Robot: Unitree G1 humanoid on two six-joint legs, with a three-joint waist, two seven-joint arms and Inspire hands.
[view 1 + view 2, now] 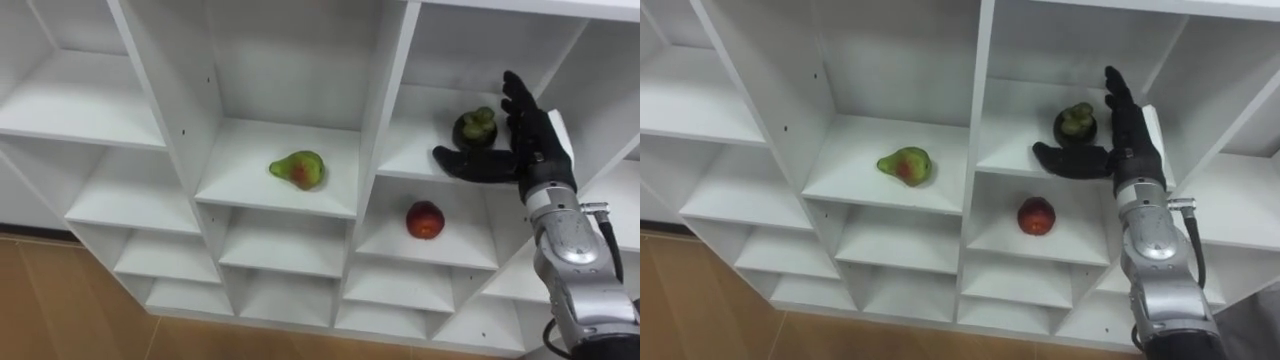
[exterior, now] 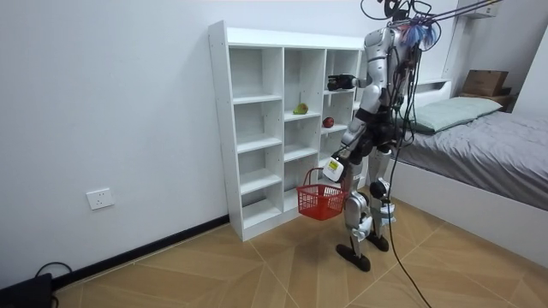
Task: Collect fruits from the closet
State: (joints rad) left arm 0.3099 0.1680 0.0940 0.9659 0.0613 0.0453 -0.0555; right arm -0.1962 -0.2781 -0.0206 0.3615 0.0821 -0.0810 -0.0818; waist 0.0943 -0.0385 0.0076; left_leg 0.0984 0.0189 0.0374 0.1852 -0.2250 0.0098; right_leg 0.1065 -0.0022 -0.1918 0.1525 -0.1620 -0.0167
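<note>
My right hand (image 1: 530, 140) is the closest thing to my eyes, raised into the upper cell of the closet's (image 1: 385, 100) third column from the left. It is open and holds nothing, with the fingers straight forward and the thumb stretched out to the side. It stands just beside the dark fruit (image 1: 476, 128). The palm faces the fruit and the thumb lies along the shelf in front of it, which I take to be the shape for closing round it from the side, not pressing down from above. That fruit sits near the shelf's front edge, so I judge it an easy reach. I count three fruits, one of each kind and all on the shelves. The dark fruit is by my hand, a red apple (image 1: 425, 219) lies in the cell directly below, and a green fruit (image 1: 299, 169) with a red blush is in the second column. There is one red basket (image 2: 322, 202), hanging low from my left hand (image 2: 334, 169) by my side, ready to take what I pick. That hand is closed on the handle.
</note>
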